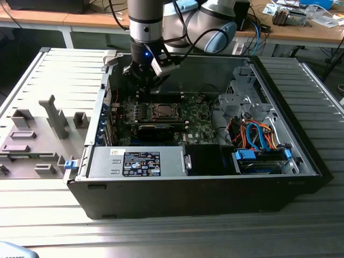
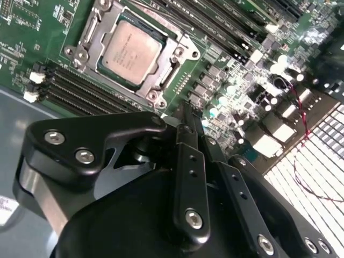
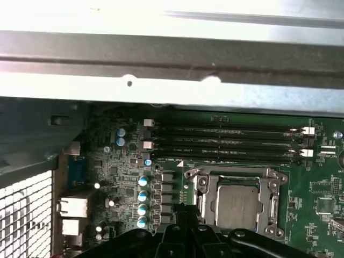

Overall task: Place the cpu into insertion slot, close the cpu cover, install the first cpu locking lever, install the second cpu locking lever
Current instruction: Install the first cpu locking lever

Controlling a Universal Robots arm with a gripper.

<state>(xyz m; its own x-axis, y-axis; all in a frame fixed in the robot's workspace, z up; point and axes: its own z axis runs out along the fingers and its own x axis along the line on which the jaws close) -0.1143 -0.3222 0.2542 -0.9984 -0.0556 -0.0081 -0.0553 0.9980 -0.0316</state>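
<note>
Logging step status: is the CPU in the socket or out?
In. The silver-grey square cpu lies flat inside the metal-rimmed insertion slot, framed on all sides.

— What is seen around the open computer case (image 1: pixel 301 161)?

— A grey fixture tray (image 1: pixel 37 134) with upright blocks is set at the exterior view's left, touching the case. A wooden bench (image 1: pixel 301 32) strewn with small items is seen behind.

— And inside the case?

— A grey power supply box (image 1: pixel 140 161) bearing a black label is mounted along the near wall. Orange and blue cables (image 1: pixel 258 137) are bundled above a blue-clipped drive bay (image 1: pixel 260 158). Long black memory slots (image 3: pixel 226 142) are laid in parallel rows on the green board, with a column of blue-topped capacitors (image 3: pixel 143 196) close by, possibly four.
</note>
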